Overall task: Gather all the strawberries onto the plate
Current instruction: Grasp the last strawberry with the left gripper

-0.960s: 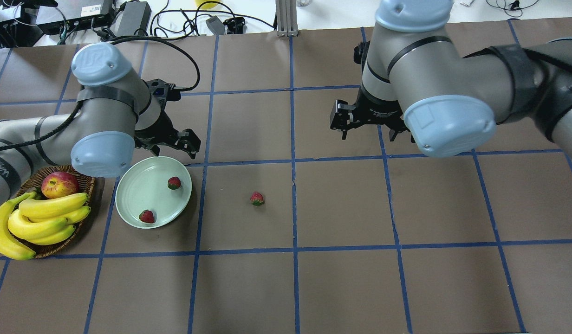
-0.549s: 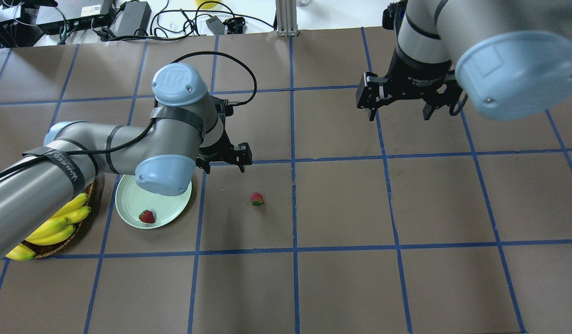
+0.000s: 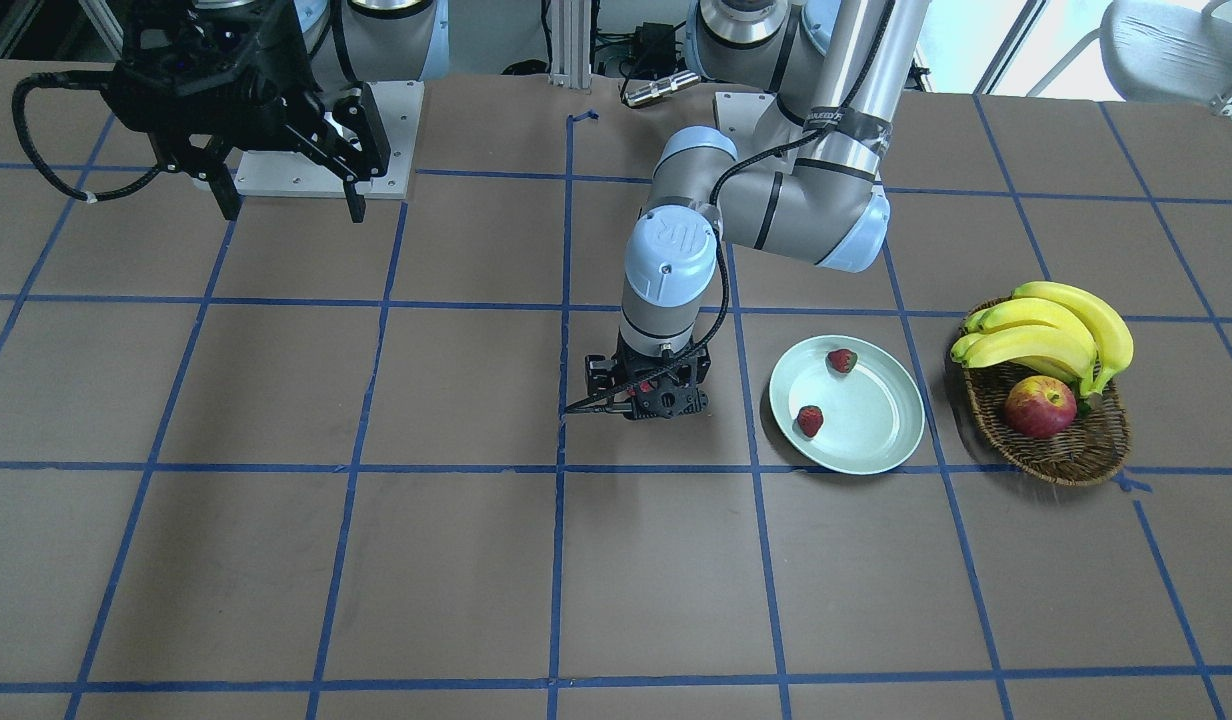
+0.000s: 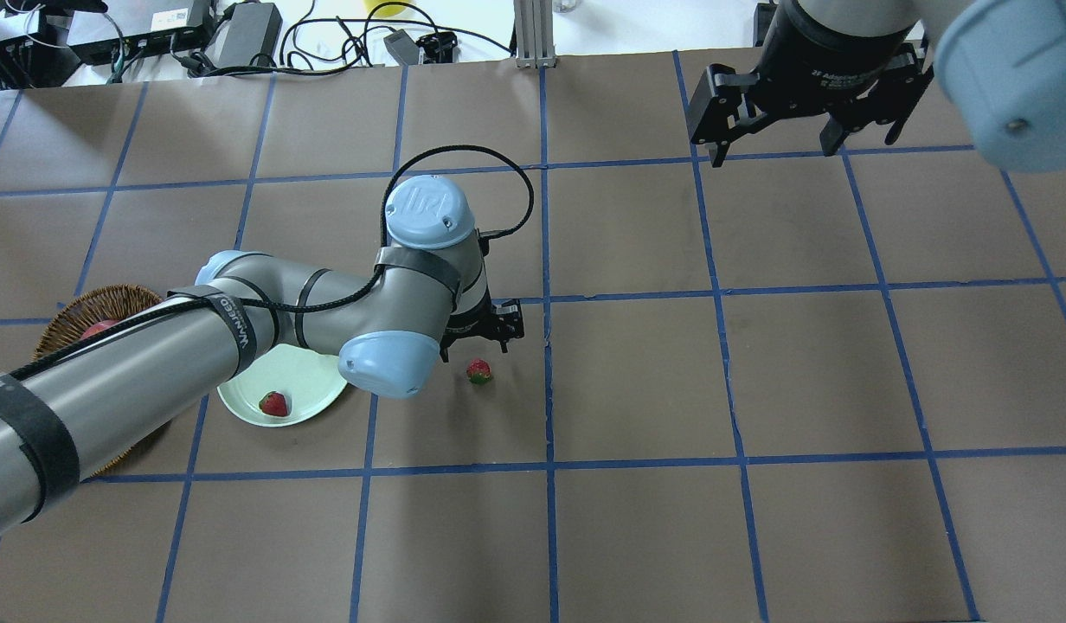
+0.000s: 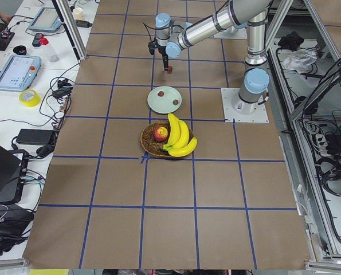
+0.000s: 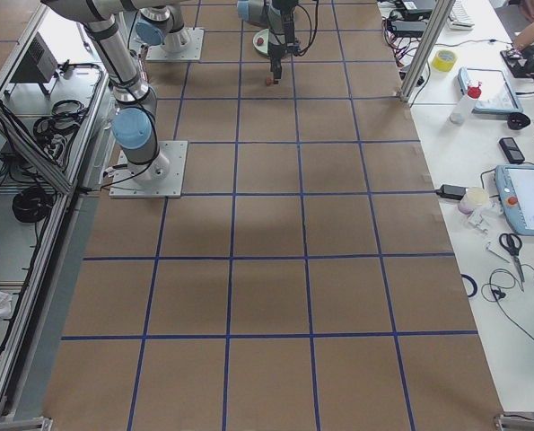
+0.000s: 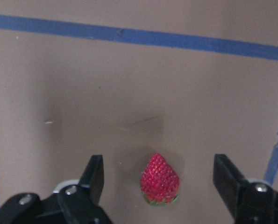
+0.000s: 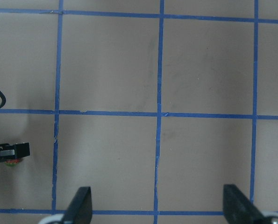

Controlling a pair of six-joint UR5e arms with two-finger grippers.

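Note:
One strawberry (image 4: 478, 371) lies on the brown table right of the plate (image 4: 312, 394). My left gripper (image 4: 474, 348) hangs open just above it. In the left wrist view this strawberry (image 7: 160, 179) sits between the two spread fingers (image 7: 94, 175), touching neither. Two more strawberries (image 3: 842, 360) (image 3: 810, 420) lie on the pale green plate (image 3: 876, 425). In the overhead view my left arm hides one of them. My right gripper (image 4: 773, 151) is open and empty, high over the far right of the table.
A wicker basket (image 3: 1071, 455) with bananas (image 3: 1051, 325) and an apple (image 3: 1039, 407) stands beside the plate, away from the loose strawberry. Cables and electronics (image 4: 239, 35) lie past the far table edge.
My left arm swung from over the plate to the right, and its open gripper now sits over the loose strawberry. My right arm drew back toward the far right corner.

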